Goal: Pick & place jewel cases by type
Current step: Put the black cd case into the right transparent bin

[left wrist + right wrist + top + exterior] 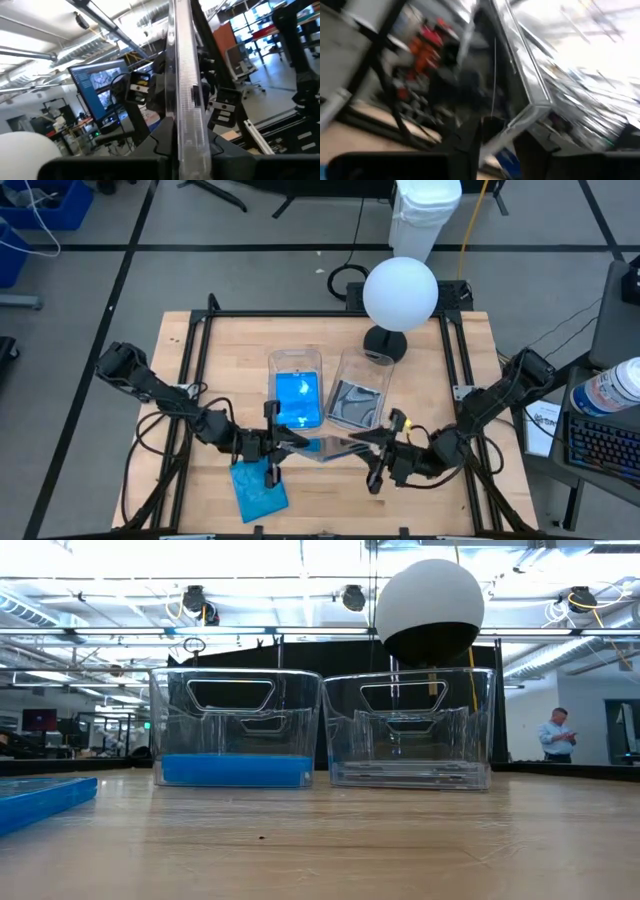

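the wooden table (pixel 200 360) has a black frame along its edges, and the bare wood at its 9 o'clock and 3 o'clock sides is free of objects. two clear tubs sit side by side near the middle: the left tub (pixel 296 395) with blue jewel cases (pixel 298 400) lying flat in it, and the right tub (pixel 358 398) with clear/dark grey jewel cases (pixel 354 406) in it. a round white lamp (pixel 399 294) on a black base stands at about 1 o'clock, just beyond the right tub.

at 6 o'clock, just in front of the tubs, both grippers meet over the table's near half. a clear jewel case (pixel 186 105) is lifted between them, thin, flat and transparent, seen edge-on in the left wrist view. the left gripper (pixel 282 442) is clenched on one end of this case, fingers pinching its edge. the right gripper (pixel 372 448) is at the other end; the case's corner sits between its fingers, but i cannot tell whether they grip it or have let go.

a loose blue jewel case (pixel 258 488) lies flat on the wood at 7 o'clock, just beside the left gripper and close to the near edge. a person (pixel 557 736) stands far off in the room.
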Tool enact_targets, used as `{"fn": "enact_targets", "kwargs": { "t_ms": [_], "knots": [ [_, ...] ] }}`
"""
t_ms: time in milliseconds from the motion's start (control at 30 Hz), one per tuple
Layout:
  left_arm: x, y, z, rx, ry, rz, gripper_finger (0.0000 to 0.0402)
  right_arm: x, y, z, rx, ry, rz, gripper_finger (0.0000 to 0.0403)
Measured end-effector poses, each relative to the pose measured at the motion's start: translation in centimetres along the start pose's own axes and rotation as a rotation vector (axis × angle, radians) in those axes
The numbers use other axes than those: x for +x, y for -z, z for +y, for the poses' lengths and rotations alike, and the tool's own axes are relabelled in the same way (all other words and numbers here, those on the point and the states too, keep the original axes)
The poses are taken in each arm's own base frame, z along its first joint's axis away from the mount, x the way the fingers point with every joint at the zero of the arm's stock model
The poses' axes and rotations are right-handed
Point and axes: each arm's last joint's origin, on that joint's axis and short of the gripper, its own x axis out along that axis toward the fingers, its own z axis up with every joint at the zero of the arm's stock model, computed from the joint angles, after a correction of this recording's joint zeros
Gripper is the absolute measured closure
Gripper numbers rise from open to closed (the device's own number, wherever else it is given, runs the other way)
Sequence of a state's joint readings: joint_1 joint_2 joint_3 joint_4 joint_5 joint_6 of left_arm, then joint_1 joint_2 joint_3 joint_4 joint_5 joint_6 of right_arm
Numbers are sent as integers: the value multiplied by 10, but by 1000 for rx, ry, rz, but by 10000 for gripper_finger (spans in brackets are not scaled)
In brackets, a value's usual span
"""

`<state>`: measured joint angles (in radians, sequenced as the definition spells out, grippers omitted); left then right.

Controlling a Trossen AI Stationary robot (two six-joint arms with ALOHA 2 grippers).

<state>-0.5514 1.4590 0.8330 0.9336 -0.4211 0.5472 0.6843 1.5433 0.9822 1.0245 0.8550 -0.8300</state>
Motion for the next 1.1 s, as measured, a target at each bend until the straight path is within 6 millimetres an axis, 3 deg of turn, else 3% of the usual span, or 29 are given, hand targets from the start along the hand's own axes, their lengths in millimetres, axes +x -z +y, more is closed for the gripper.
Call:
{"fn": "enact_targets", "kwargs": {
  "t_ms": [167, 300, 467, 633, 733, 867, 1000, 1100],
  "knots": [
    [0, 4, 0, 17, -14, 48, 377, -15, -7, 4, -61, 128, 177, 263],
    [1, 8, 0, 28, -29, 97, 379, -21, -31, 6, -109, 154, 258, 242],
    [2, 12, 3, 19, -37, 123, 365, -12, -59, 4, -179, 99, 307, 241],
    [3, 14, 5, 18, -41, 133, 377, 8, -72, -6, -88, -48, 302, 249],
    [3, 15, 5, 8, -39, 139, 379, 22, -70, -14, -10, -119, 331, 249],
    [3, 15, 5, 6, -40, 141, 375, 37, -53, -20, -10, -127, 407, 249],
    [3, 17, 5, 10, -39, 159, 357, 45, -47, -22, 32, -227, 393, 250],
    [3, 19, 4, 21, -36, 177, 369, 47, -44, -21, 12, -251, 393, 255]
  ]
}}
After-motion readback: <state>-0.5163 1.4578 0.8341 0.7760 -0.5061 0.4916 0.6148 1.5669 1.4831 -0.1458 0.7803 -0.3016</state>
